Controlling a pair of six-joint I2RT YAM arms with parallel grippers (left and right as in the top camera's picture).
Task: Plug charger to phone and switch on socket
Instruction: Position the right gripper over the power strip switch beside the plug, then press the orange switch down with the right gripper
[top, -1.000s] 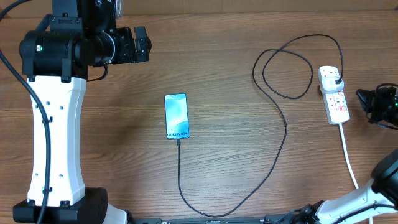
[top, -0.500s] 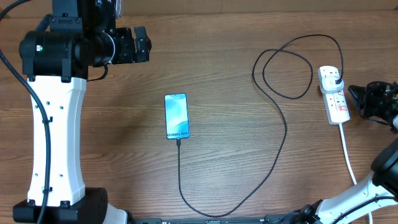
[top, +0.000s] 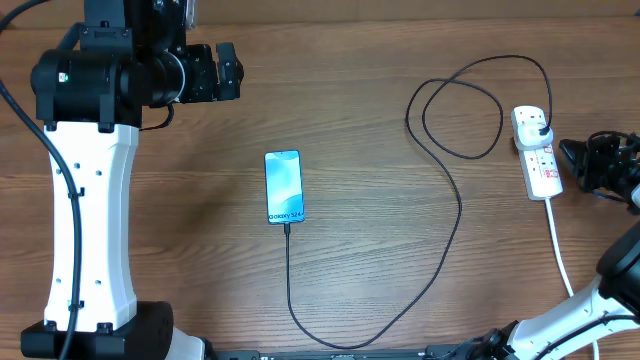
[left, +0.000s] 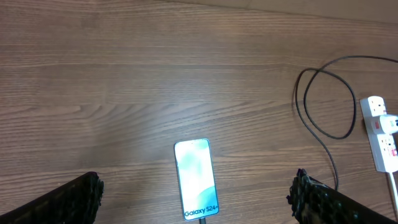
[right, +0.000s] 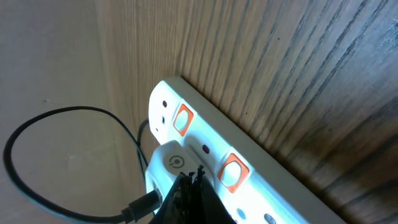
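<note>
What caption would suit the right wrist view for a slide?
Shut right tool aimed at the white socket, near its red switches, with the charger cable plugged in.

The phone (left: 197, 179) lies screen-up between the left pincer's (left: 196, 198) wide-spread fingertips (left: 81, 194), socket (left: 382, 140) far right.

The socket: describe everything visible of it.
The socket is a white, plastic-looking elongated power strip lying flat on the right side of the wooden table. Two red switches show on top. The charger's plug sits in its middle outlet; a thick white cord leaves its near end. The right gripper, jaws shut, is close beside it; contact cannot be told.
</note>
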